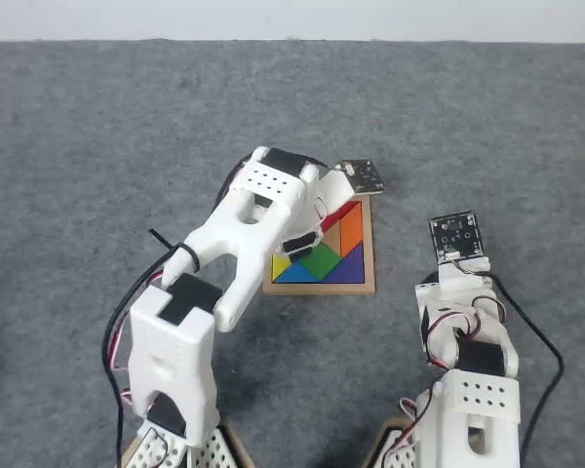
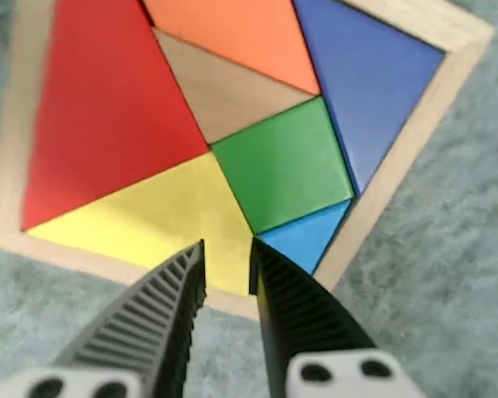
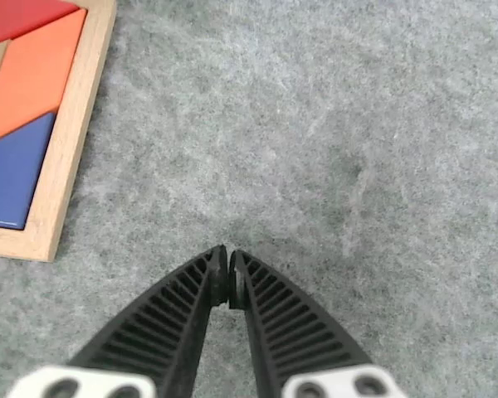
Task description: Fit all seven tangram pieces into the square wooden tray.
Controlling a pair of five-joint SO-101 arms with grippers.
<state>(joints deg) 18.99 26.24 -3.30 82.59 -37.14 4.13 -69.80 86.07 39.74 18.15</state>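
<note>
All seven pieces look seated in the square wooden tray [image 2: 448, 46]. My left gripper [image 2: 227, 245] hovers narrow, holding nothing, over the yellow piece [image 2: 166, 207]. I'd tap it lightly flush, then lift straight up. My right gripper [image 3: 230, 253] is closed, empty, beside the tray.

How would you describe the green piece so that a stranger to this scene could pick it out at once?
On the grey mat, find the square wooden tray under the left gripper. Inside it lies the green square. It is the only green piece, set between the yellow piece and the dark blue piece.
</note>
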